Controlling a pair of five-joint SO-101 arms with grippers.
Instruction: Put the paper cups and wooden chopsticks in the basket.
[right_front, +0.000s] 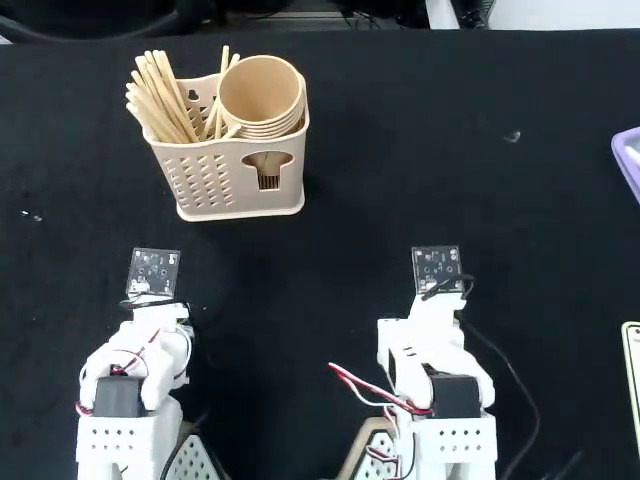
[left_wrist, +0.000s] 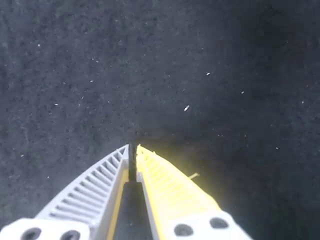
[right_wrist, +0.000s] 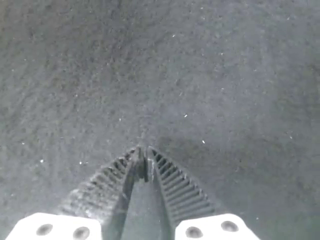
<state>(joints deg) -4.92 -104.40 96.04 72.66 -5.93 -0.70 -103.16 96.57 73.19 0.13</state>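
A beige slotted basket (right_front: 228, 175) stands at the back left of the black table. A stack of paper cups (right_front: 261, 96) sits in its right compartment, and several wooden chopsticks (right_front: 165, 95) stand in its left one. Both arms are folded back at the table's near edge, well short of the basket. My left gripper (left_wrist: 133, 148) is shut just above bare cloth, holding nothing. My right gripper (right_wrist: 143, 149) is shut too, also over bare cloth.
A purple object (right_front: 628, 160) pokes in at the right edge, and a pale card (right_front: 632, 365) lies lower on that edge. Black cloth (right_front: 450, 150) covers the whole table between the arms and the basket.
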